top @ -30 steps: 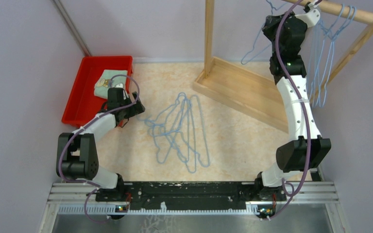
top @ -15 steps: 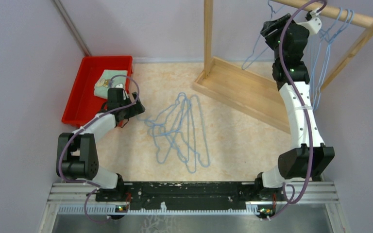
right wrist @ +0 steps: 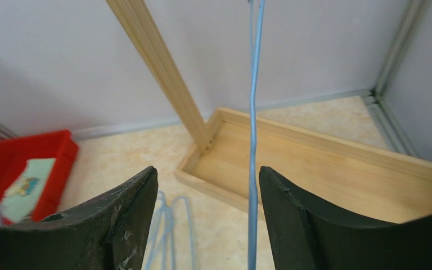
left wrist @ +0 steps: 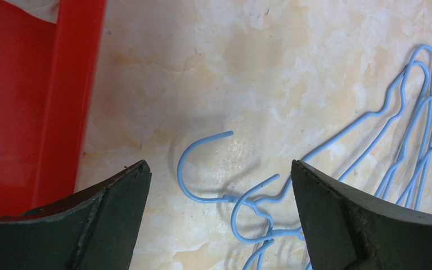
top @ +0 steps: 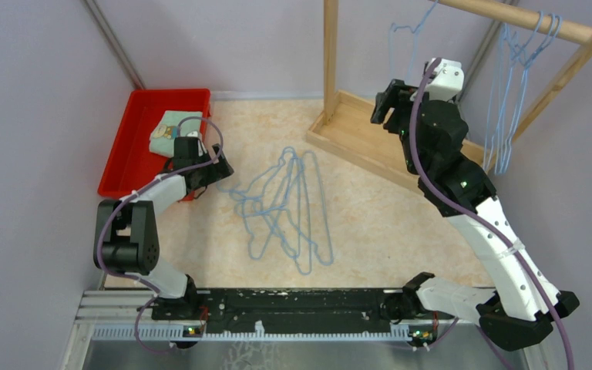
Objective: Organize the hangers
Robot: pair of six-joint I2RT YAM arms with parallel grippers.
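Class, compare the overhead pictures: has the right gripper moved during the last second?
Yes. The right gripper has left the wooden rail and swung left and down the picture, ending over the rack's base tray in this view.

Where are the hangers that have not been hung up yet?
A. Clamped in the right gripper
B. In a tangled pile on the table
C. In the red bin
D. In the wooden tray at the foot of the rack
B: the loose hangers lie tangled on the table, next to the open left gripper and outside the red bin.
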